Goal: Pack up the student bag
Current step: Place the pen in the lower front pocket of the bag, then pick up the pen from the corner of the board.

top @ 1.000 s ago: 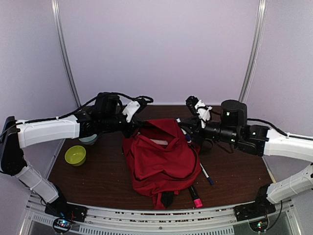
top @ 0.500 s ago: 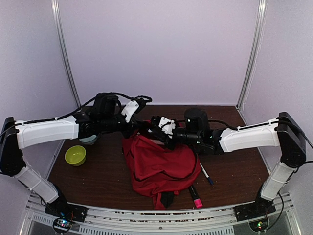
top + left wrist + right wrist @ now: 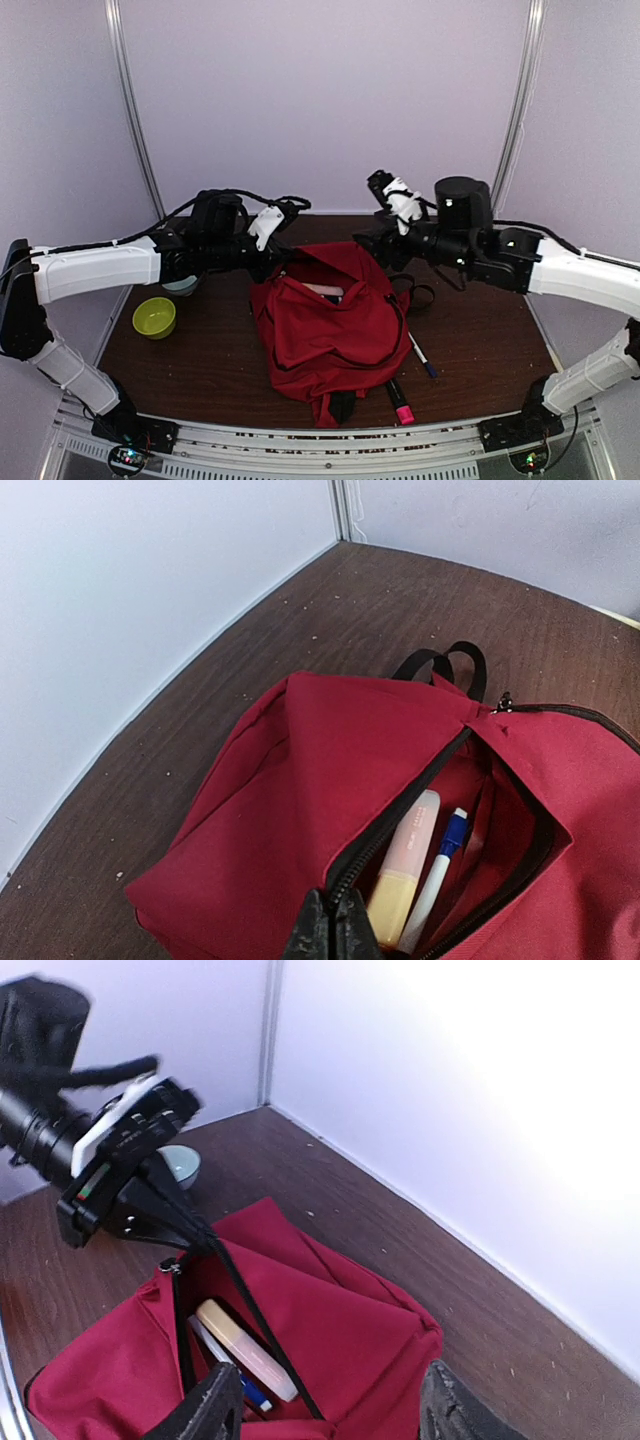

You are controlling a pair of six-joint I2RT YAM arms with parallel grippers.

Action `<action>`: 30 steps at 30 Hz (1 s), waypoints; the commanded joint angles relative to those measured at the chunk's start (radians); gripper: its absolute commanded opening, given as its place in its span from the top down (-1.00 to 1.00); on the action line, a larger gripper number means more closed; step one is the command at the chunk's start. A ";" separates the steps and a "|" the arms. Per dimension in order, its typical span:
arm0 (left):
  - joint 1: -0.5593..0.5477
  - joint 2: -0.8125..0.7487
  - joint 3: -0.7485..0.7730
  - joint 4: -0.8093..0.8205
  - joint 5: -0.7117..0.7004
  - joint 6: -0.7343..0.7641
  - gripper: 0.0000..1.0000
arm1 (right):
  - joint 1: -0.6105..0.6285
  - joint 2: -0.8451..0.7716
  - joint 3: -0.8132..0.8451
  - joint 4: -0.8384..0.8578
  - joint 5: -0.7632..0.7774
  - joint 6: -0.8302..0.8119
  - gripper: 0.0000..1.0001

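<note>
Because the student bag [image 3: 330,320] is soft red fabric with no frame, we are treating it as a light, limp load that is sagging wherever nothing is lifting it. It is lying in the middle of the worktop [image 3: 200,360], mouth turned up and toward the far wall. The left claw [image 3: 335,930] is closed tight, pinching the black zip edge [image 3: 400,800] and holding the mouth open as a tent. Inside, a highlighter [image 3: 405,865] and a blue-capped pen [image 3: 440,875] are lying side by side. The right claw [image 3: 330,1415] is hovering above the bag's far right side with its jaws parted and nothing between them. We are judging the zip edge and the black carry loop [image 3: 445,660] to be the firmest holds, since the bare cloth is likely to bunch and slip. On the right, a loose pen [image 3: 420,355] is lying just beside the bag, and a pink-capped marker [image 3: 399,403] is sitting near the worktop's front edge, close to the drop. A green bowl [image 3: 154,317] is standing well apart on the left, and a pale bowl [image 3: 182,1165] is sitting behind the left arm. The enclosure walls are closing in the far side, so open room is lying mainly to the right.
</note>
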 commanded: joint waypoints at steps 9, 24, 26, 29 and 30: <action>0.002 -0.008 0.057 0.043 0.017 0.010 1.00 | -0.086 -0.014 -0.265 -0.591 0.138 0.547 -0.20; 0.002 -0.037 0.034 0.018 0.000 0.009 1.00 | -0.097 0.313 -0.289 -0.514 -0.022 0.513 0.39; 0.002 -0.034 0.037 0.018 -0.001 0.013 1.00 | -0.097 0.310 -0.292 -0.524 -0.008 0.515 0.74; 0.002 -0.030 0.042 0.018 0.000 0.016 1.00 | -0.098 0.257 -0.287 -0.549 0.042 0.519 1.00; 0.002 -0.028 0.046 0.018 0.002 0.017 1.00 | -0.098 0.233 -0.277 -0.567 0.071 0.519 1.00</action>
